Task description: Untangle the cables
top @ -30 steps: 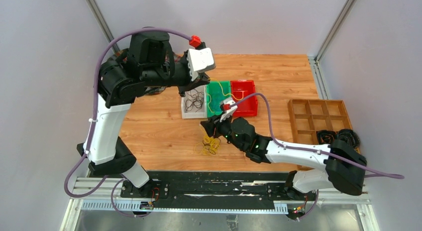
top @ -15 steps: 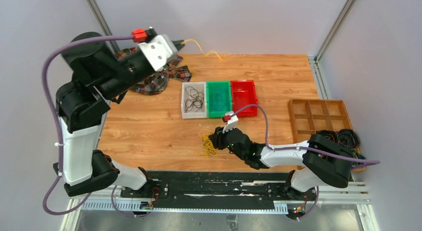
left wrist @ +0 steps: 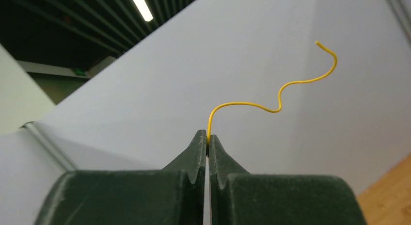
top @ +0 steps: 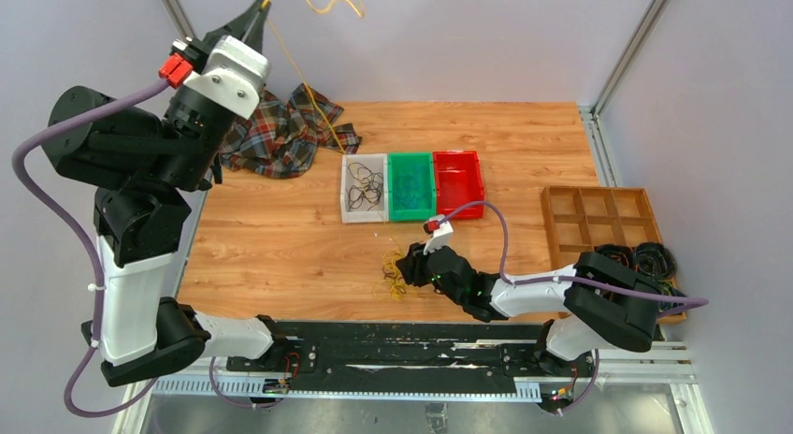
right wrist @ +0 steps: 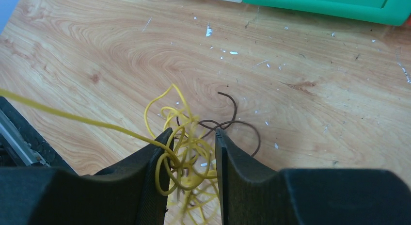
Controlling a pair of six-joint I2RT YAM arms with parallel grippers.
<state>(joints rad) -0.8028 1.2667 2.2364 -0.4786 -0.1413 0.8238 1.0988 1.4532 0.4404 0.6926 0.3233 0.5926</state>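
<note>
Cables point(top: 394, 273) | we log them tangled, yellow and dark, on the wooden surface point(top: 281, 238) | right hand point(right wrist: 193, 147) half-parted astride them | left hand point(left wrist: 208, 137) up high, pinched tight on one yellow strand point(left wrist: 242, 104) running to them.

Bare table point(top: 281, 238) is open at left centre of the top view, and again at upper right behind the bins point(top: 411, 185). The plaid cloth point(top: 281, 135) covers the upper-left corner. A yellow cable point(top: 313, 97), pinched in the raised left gripper point(top: 262, 6), slants down across that cloth and bars passage there. The wooden tray point(top: 598, 214) blocks the right edge. At lower centre the right gripper point(top: 404, 266) straddles the tangle point(right wrist: 186, 152).
</note>
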